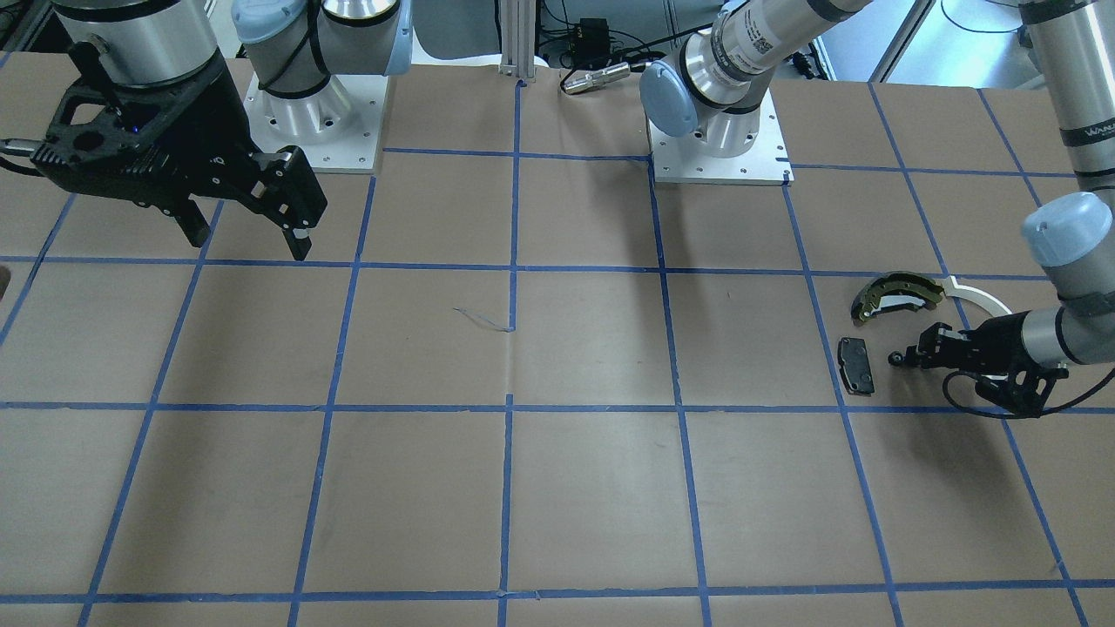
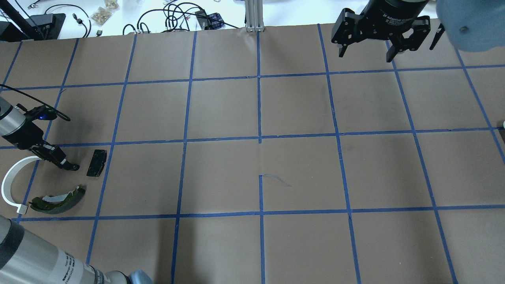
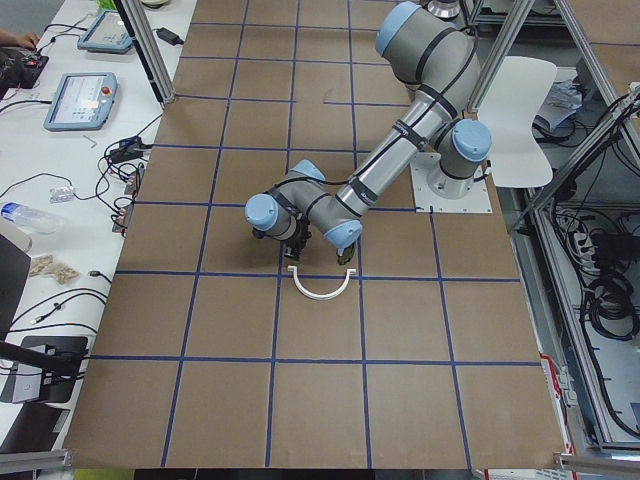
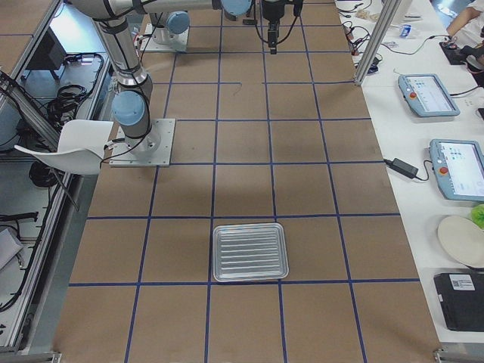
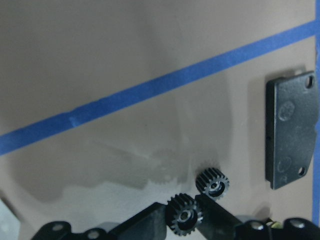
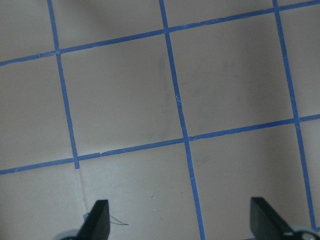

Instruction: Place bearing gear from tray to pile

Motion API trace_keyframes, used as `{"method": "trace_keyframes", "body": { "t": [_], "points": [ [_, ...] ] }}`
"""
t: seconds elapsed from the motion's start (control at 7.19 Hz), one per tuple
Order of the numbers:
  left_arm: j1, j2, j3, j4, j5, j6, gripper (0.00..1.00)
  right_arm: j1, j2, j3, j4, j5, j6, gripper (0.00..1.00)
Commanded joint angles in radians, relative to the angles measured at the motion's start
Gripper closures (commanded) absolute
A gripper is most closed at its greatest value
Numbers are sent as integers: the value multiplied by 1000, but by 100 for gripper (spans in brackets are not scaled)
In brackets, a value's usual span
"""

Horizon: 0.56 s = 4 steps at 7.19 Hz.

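My left gripper (image 5: 185, 219) is letting go of the bearing gear (image 5: 184, 215), a small black toothed piece with a second toothed wheel (image 5: 212, 181) showing beside it. The gripper (image 1: 910, 357) is low over the table at the pile (image 2: 71, 165). I cannot tell if the gear touches the paper. The pile holds a black rectangular pad (image 1: 855, 364) (image 5: 291, 130) just beside the gear, an olive-yellow brake shoe (image 1: 897, 296) (image 2: 59, 199) and a white plastic arc (image 1: 980, 296) (image 2: 10, 185). The metal tray (image 4: 250, 252) is empty. My right gripper (image 1: 248, 231) (image 6: 181, 222) is open and empty, held high.
The table is brown paper with a blue tape grid (image 2: 259, 138). The arm bases (image 1: 719, 148) stand at the robot's edge. Cables and small items (image 2: 173, 17) lie beyond the table's far edge in the overhead view.
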Motion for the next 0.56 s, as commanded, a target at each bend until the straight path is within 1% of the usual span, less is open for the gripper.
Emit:
{"method": "trace_keyframes", "body": {
  "t": [0.0, 0.28, 0.42],
  "points": [
    [1, -1, -4, -2, 0, -1, 59, 0, 0, 1, 0, 0, 0, 0],
    [-1, 28, 5, -16, 55, -1, 59, 0, 0, 1, 0, 0, 0, 0],
    [-1, 40, 25, -36, 61, -1, 58, 0, 0, 1, 1, 0, 0, 0]
  ]
}}
